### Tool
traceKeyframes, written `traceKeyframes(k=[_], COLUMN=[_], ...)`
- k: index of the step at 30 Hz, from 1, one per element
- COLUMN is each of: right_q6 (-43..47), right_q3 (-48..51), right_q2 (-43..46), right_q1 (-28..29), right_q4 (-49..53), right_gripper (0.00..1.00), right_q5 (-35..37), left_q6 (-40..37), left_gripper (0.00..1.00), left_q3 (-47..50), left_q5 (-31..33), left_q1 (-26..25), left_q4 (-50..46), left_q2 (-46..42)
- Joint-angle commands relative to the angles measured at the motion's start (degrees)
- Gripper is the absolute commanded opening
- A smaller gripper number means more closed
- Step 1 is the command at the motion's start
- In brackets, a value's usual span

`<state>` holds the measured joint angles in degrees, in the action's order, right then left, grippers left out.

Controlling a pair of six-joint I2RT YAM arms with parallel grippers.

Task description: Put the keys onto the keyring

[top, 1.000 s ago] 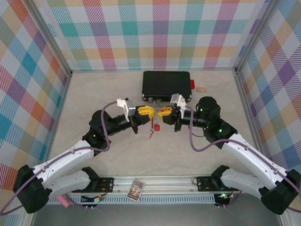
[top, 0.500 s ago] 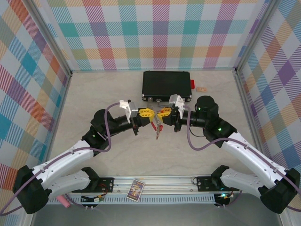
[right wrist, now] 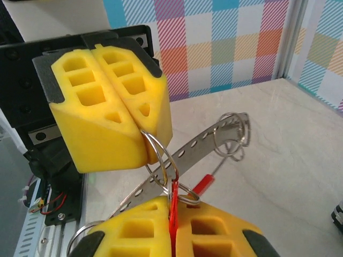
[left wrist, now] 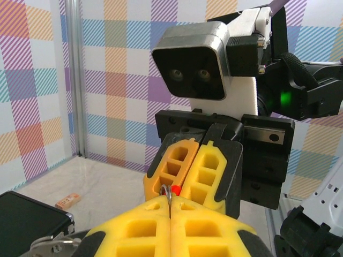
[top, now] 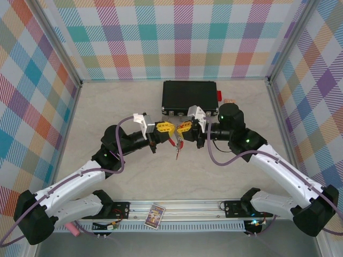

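My left gripper (left wrist: 170, 202) and right gripper (right wrist: 172, 199) meet tip to tip above the table's middle, left gripper (top: 170, 128) facing right gripper (top: 180, 128). The left is shut on the keyring (right wrist: 161, 152), a thin silver wire loop sticking out of its yellow fingers (right wrist: 107, 101). The right is shut on a key (right wrist: 172, 211), gripping its flat red tag, which touches the loop. A perforated metal strip (right wrist: 198, 147) with small rings (right wrist: 233, 136) and a red sleeve (right wrist: 203, 183) hangs below the loop. In the left wrist view the wire keyring (left wrist: 169, 194) shows edge-on, a red bit behind it.
A black case (top: 190, 96) lies behind the grippers, with a red block (top: 218, 96) at its right end and a small tan piece (top: 230, 101) beyond. A card (top: 155, 216) rests on the front rail. Plaid walls enclose the table on three sides.
Both grippers stay shut and tip to tip. The right arm's wrist has shifted a little left and back, and the hanging bundle has swung slightly.
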<state>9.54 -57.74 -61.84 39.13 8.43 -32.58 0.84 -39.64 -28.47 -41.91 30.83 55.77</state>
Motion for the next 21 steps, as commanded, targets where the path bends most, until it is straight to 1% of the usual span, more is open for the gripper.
traceKeyframes(k=[1,6,10,12,15,21], right_q6=[2.8,2.9,3.1,3.2,2.9,2.8], right_q3=[-1.9,-1.0,-1.1,-1.2,-0.9,0.0], right_q2=[-0.9,0.4,1.5,1.6,2.0,3.6], right_q1=[1.3,1.3,1.4,1.4,1.4,1.4], right_q4=[3.0,2.0,1.7,1.9,1.6,0.7], right_gripper=[0.0,0.0,0.0,0.0,0.0,0.0], right_q5=[-2.1,0.6,1.5,2.1,3.1,4.4], left_q6=[1.2,-0.8,-3.5,-4.0,-4.5,-6.7], left_gripper=[0.0,0.0,0.0,0.0,0.0,0.0], left_q3=[-1.8,-1.7,-2.0,-1.7,-0.9,-1.0], left_q5=[-2.3,-2.7,-3.3,-3.2,-2.0,0.4], left_q1=[-0.4,-0.4,-0.3,-0.3,-0.3,-0.3], left_q4=[3.6,0.1,-5.4,-6.6,-6.6,-9.6], left_q2=[0.5,0.3,-0.2,-0.5,-1.6,-2.8])
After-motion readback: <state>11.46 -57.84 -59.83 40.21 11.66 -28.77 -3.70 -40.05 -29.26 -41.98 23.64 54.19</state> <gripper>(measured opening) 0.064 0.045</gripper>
